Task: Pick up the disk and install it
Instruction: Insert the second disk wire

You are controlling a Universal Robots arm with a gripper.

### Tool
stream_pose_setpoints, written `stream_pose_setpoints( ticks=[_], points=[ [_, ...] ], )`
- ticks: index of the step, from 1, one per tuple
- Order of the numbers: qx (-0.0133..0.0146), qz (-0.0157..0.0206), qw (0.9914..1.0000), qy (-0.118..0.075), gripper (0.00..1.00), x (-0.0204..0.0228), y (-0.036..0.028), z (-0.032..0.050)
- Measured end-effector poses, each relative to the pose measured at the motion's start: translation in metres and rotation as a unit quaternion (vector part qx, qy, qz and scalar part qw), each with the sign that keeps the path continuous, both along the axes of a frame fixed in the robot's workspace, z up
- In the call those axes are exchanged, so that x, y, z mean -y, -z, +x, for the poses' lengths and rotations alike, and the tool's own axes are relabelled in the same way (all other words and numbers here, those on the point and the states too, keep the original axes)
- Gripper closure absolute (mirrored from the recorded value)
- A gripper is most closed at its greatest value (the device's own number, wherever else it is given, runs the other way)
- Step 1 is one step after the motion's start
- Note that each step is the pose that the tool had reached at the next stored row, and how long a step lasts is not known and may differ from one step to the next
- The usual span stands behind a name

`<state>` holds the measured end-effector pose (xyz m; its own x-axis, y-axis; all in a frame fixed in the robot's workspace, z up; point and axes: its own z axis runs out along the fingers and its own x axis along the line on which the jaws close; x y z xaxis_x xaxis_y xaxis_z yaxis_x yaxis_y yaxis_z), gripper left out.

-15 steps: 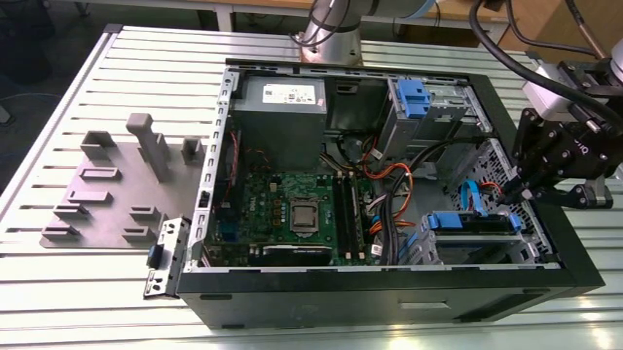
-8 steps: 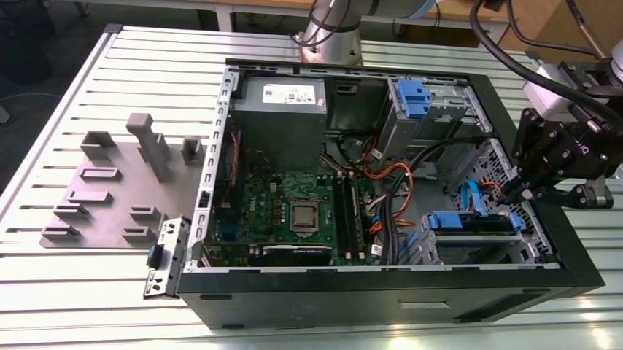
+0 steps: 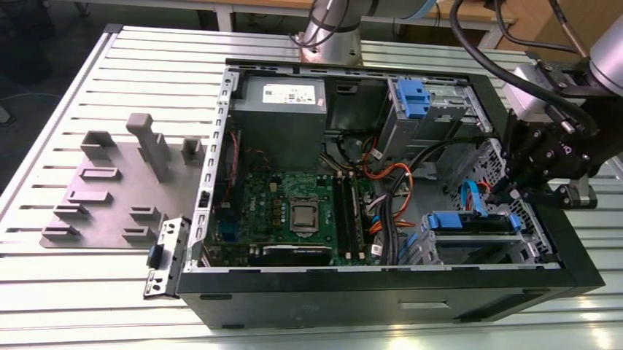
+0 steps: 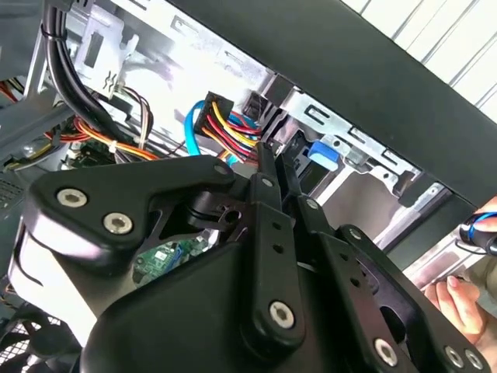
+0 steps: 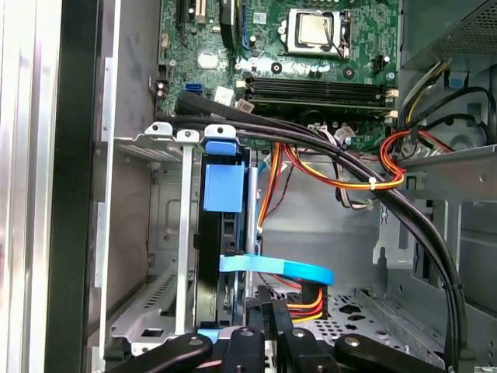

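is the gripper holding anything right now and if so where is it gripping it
Nothing is held. The gripper has its fingers closed together with nothing between them, just above the disk, which already sits in its drive bay inside the computer case.

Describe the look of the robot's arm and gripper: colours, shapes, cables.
The gripper is matte black, built of flat linkage bars joined by silver round-headed bolts, with two slim fingers. In the exterior view, the arm has a silver-grey tubular body, and its wrist carries a black block with small white lettering. Thick black cables loop down to that wrist.
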<state>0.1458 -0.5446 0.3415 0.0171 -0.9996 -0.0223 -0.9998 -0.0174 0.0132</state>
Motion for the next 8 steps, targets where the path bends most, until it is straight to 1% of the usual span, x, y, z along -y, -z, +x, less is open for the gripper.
stream_pose_setpoints(
  ticks=[2,6,8],
  points=[
    [0.0001,-0.0021,1.00000,0.000,0.84,0.0002,-0.0012,0.0000],
    [0.0004,-0.0050,0.99999,0.000,0.84,0.0020,-0.0027,-0.0002],
    [0.0007,-0.0082,0.99997,0.000,0.84,0.0037,-0.0030,-0.0004]
  ],
)
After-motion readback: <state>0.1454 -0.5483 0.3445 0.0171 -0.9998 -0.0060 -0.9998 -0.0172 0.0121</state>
